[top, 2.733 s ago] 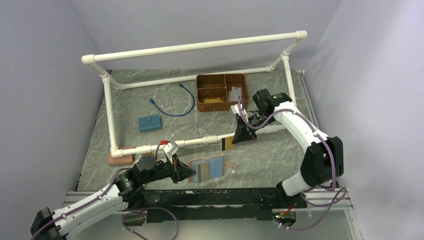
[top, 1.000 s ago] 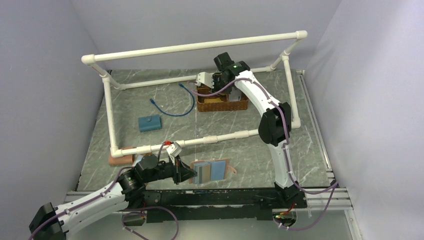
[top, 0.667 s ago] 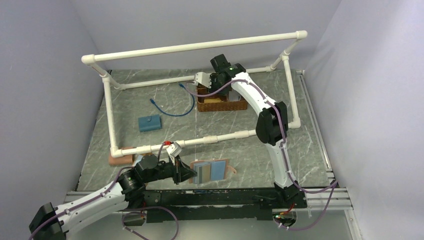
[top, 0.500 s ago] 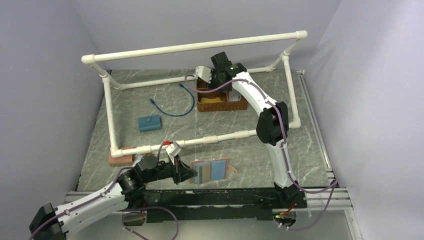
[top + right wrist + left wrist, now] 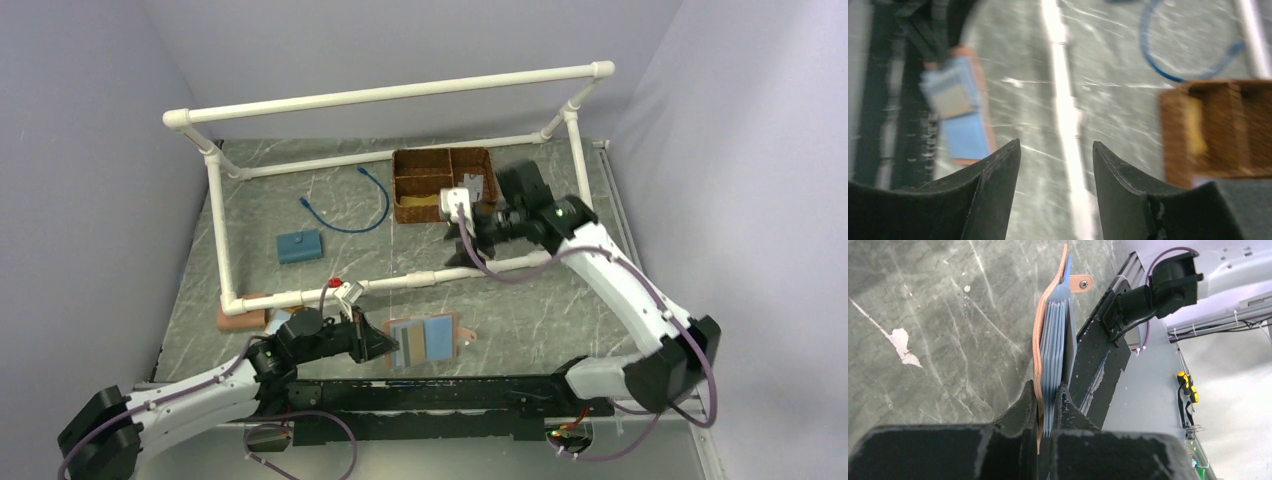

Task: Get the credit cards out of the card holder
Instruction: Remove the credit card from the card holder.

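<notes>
A: Where do things stand?

B: The card holder (image 5: pixel 432 338) is held open above the surface (image 5: pixel 530 310) by the near edge. The left jaws are pinched tight on its left edge. A tan credit card (image 5: pixel 405 343) sits in its pocket. Beside the wicker basket (image 5: pixel 396 190), the right jaws gape wide and hold nothing.

A: And the danger?

B: The white pipe (image 5: pixel 400 283) lies between the right jaws and the holder, so a low approach could clip it. Tugging a flush card might also drag the holder out of that thin edge grip.

Even, bright light overhead; right wrist view motion-blurred (others sharp).
</notes>
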Motion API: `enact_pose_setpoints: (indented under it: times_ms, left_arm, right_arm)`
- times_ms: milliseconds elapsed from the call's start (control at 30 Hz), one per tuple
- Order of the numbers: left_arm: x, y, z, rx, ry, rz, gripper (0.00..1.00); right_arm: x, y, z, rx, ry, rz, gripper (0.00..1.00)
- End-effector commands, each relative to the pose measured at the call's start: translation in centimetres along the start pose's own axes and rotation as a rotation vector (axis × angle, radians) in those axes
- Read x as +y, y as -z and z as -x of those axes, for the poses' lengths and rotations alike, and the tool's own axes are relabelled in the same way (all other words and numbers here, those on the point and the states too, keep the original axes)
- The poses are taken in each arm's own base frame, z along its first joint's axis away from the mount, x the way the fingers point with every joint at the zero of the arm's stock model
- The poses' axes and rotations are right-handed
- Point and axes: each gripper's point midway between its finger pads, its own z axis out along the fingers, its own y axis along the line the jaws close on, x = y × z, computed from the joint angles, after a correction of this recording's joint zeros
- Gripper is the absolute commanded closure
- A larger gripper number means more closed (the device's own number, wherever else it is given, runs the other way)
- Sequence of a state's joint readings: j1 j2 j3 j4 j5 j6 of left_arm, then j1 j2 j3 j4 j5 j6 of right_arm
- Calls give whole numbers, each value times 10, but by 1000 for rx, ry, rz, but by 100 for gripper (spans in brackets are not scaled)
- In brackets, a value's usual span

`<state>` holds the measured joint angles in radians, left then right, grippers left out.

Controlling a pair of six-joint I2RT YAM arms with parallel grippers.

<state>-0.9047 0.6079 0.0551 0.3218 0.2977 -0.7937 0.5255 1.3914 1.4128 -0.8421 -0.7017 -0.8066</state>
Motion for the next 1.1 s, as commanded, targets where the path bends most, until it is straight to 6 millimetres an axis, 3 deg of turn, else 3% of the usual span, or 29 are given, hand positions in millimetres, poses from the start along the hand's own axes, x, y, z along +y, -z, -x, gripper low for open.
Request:
enact_pose_setpoints:
  times_ms: [0, 233, 467, 567, 700, 933, 1067]
  left_arm:
    - [-36, -11, 41, -109, 71, -91, 100]
    - [-25, -39, 47, -49, 249, 57, 100]
    - [-7, -46, 42, 4, 375, 271, 100]
    - [-1, -43, 37, 24, 421, 342, 100]
    - [7, -33, 28, 52, 464, 429, 100]
    - [8, -26, 25, 81, 512, 506, 100]
    - [6, -25, 28, 77, 538, 531, 100]
  right_arm:
    - [87, -18, -13, -218, -139, 298, 43]
    - [127, -44, -62, -228, -249, 342, 45]
    - [123, -62, -79, -163, -399, 319, 46]
    - [112, -74, -92, -96, -511, 265, 55]
    - [108, -80, -97, -73, -567, 235, 58]
    - [110, -101, -106, 36, -611, 225, 85]
    - [114, -117, -111, 106, -679, 266, 95]
